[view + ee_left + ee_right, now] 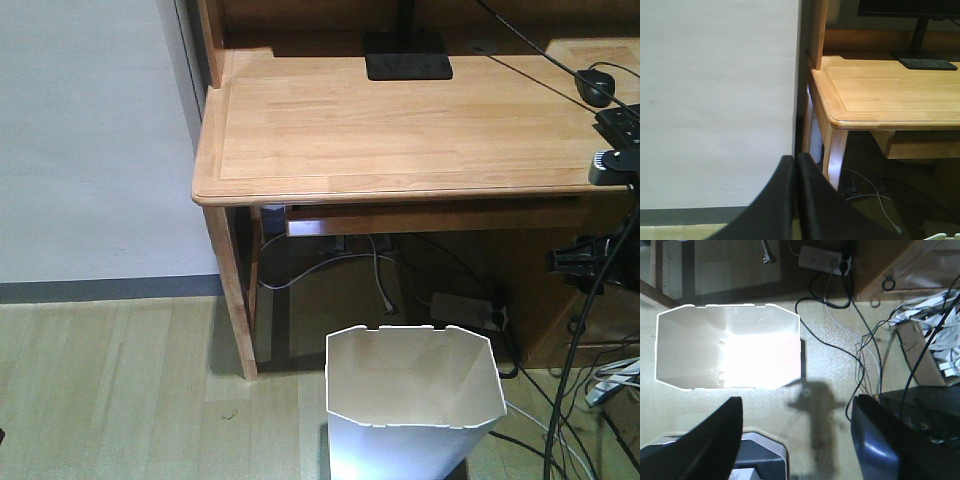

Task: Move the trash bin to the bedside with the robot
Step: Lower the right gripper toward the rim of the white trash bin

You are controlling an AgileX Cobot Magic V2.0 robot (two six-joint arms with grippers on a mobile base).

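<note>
The white trash bin (410,400) stands upright on the wooden floor in front of the desk, its octagonal rim open and nothing inside. From above, the trash bin (675,340) lies ahead and to the left of my right gripper (797,399), which hangs open over bare floor, holding nothing. My left gripper (794,160) is shut on nothing and faces the white wall beside the desk corner. A sliver of the bin's rim (942,236) shows at the bottom right. Black parts of the robot's right arm (612,165) show at the right edge. The bedside is out of view.
A light wooden desk (400,130) with a monitor base (408,55) stands behind the bin, its leg (235,300) to the bin's left. A power strip (822,259) and loose cables (860,330) lie on the floor to the right, beside a box of papers (932,352).
</note>
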